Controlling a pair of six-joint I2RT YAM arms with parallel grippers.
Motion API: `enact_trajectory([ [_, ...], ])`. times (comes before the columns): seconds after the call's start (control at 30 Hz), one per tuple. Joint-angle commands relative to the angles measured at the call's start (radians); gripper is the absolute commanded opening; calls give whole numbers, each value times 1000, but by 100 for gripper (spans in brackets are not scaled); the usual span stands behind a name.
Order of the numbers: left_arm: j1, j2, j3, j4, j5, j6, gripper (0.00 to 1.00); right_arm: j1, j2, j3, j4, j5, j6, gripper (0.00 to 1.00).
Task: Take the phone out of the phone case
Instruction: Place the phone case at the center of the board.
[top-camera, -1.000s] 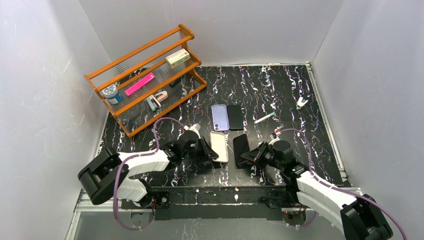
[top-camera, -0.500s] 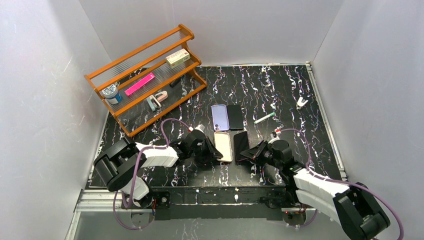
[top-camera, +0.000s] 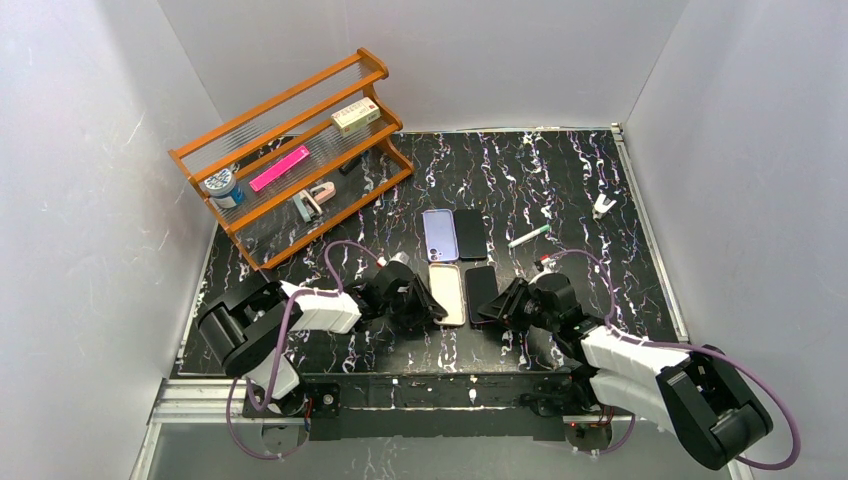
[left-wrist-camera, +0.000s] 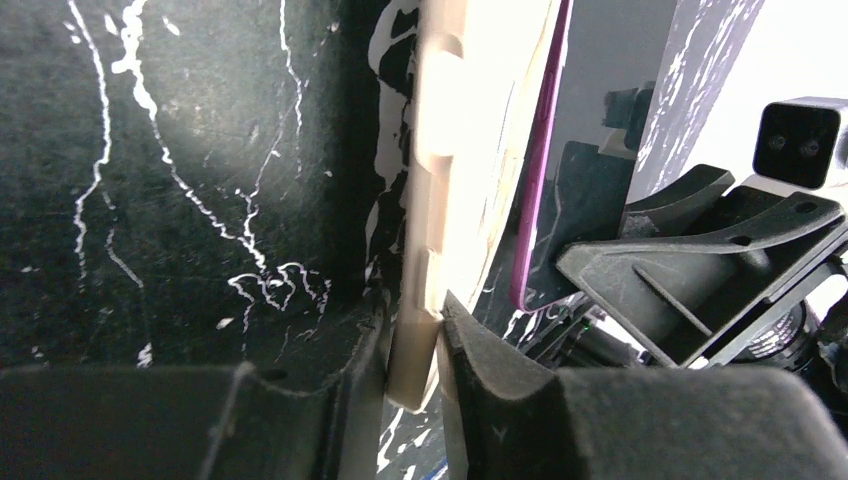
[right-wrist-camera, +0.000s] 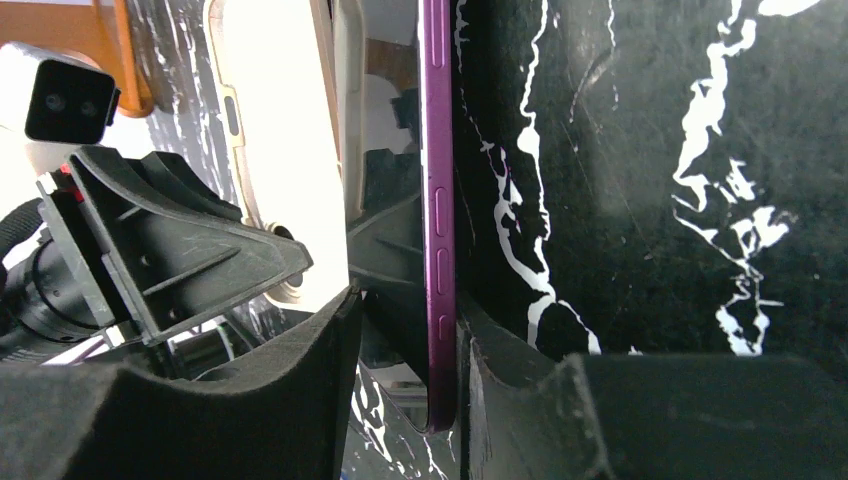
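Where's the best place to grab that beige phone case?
Probably by the thin rim on its long left side, near end, coming in low from the left. The beige case lies flat and looks too broad to span, but that rim is narrow enough for jaws to pinch.

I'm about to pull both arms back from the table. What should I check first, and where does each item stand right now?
1. Phone out of case: ok. The phone lies beside the beige case.
2. Both flat on the table: ok in the top view.
3. Right pincer open around the phone: ok, a gap shows beside its purple edge.
4. Left pincer free of the case: cannot tell; its fingers sit close on both sides of the rim.
5. Retreat path: ok; the lavender slab and black slab lie farther out, away from the arms.
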Motion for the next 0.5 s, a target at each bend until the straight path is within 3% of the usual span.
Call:
enact_trajectory([
  [0.0, -2, 26, 20, -70, -38, -1, 26, -3, 10, 89, -113, 45, -104, 45],
  [0.37, -3, -1, 93, -335, -156, 8, 58, -1, -27, 159, -340, 60, -179, 69],
  [0.47, -3, -1, 123, -405, -177, 15, 64, -1, -36, 174, -393, 53, -183, 81],
])
